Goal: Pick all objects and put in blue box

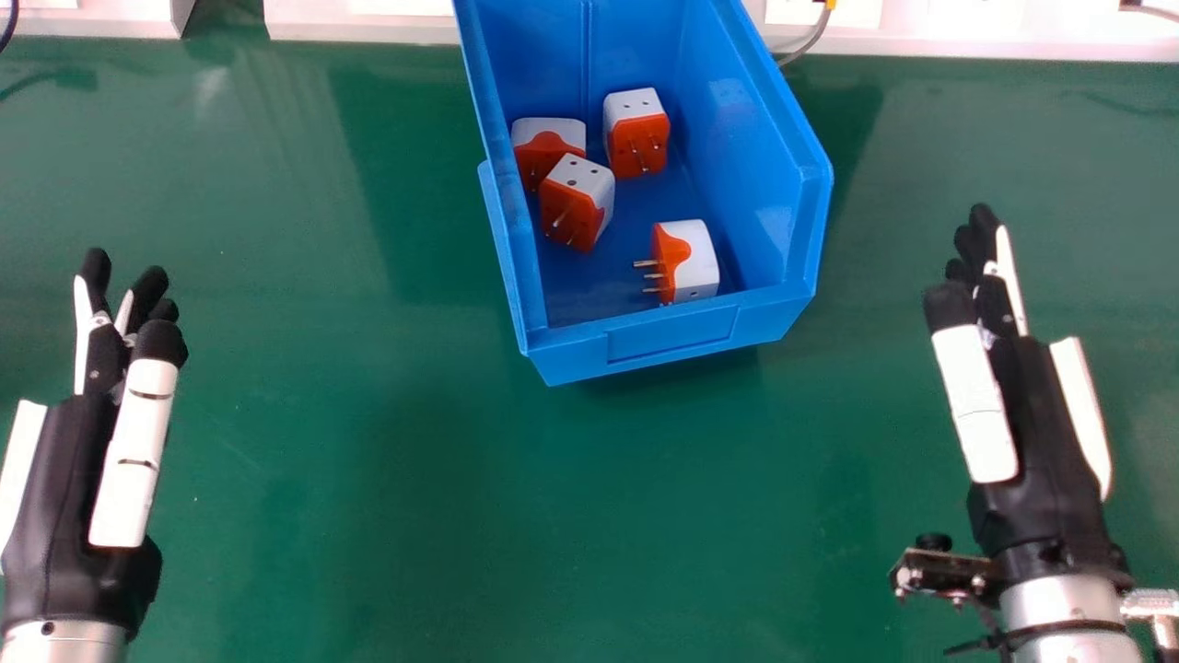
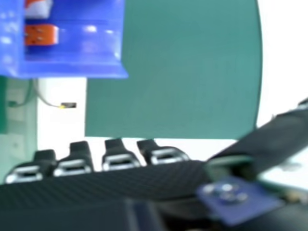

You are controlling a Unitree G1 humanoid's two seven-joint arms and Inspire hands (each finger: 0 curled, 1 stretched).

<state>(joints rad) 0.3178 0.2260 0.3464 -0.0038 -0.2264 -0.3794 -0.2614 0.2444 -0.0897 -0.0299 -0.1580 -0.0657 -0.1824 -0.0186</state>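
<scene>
The blue box (image 1: 672,334) stands at the top middle of the head view, holding several orange and white plug adapters. One adapter (image 1: 695,262) lies on its side near the front wall; another (image 1: 636,133) is farther back, and two sit close together by the left wall. At the left edge is my left hand (image 1: 138,433), open and away from the box. My right hand (image 1: 976,405) is to the box's right, also open with nothing held. In the right hand view, my right hand (image 2: 120,159) shows with straight fingers, along with the blue box (image 2: 72,70) and an orange adapter (image 2: 41,35).
The green table (image 1: 442,516) extends around the box and beneath both hands. White panels (image 1: 359,28) line its far edge, with a thin cable (image 1: 811,41) behind the box's right side.
</scene>
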